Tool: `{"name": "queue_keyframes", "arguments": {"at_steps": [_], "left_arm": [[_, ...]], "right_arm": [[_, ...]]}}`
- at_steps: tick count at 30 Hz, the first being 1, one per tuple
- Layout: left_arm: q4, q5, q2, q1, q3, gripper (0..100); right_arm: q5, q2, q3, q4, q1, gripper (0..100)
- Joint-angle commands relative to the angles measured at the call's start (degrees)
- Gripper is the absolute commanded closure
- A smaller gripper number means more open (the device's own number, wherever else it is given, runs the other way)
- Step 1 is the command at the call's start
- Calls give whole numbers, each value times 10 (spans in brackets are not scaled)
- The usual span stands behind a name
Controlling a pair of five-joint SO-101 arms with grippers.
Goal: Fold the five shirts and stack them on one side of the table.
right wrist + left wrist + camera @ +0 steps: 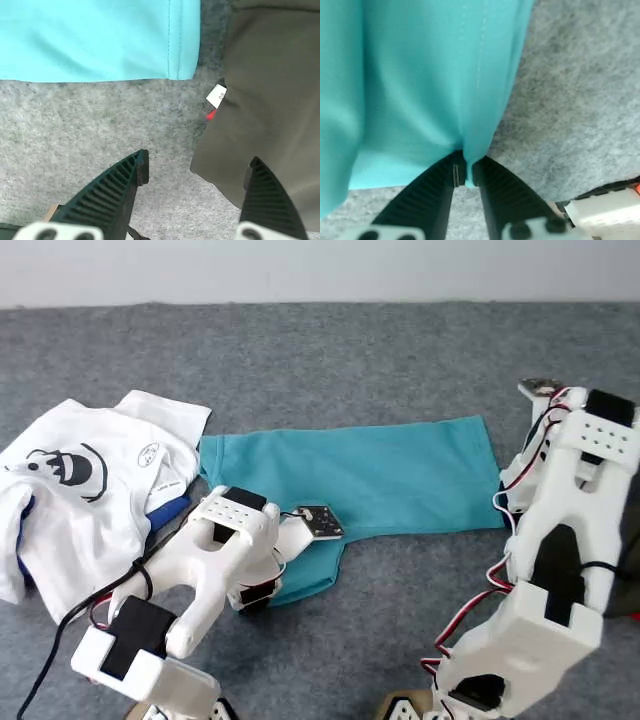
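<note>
The left gripper (465,170) is clamped on the near edge of the teal shirt (380,475) lying flat mid-table, while the right gripper (198,162) hangs wide open over the edge of an olive shirt (270,90), and a white printed shirt (90,480) lies crumpled on the left arm's side
</note>
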Motion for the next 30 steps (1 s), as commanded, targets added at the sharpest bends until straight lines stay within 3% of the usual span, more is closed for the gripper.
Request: {"name": "queue_keyframes", "arguments": {"at_steps": [1, 13, 21, 30], "left_arm": [[-4, -4, -16, 0, 0, 985], [103, -2, -17, -3, -137, 986], [102, -4, -16, -9, -204, 986], [25, -4, -15, -86, -212, 986]], "right_arm": [[0, -33, -3, 19, -7, 699], [-1, -33, -2, 22, -19, 699], [-1, -33, -1, 22, -19, 699], [-1, -33, 62, 16, -20, 699]]}}
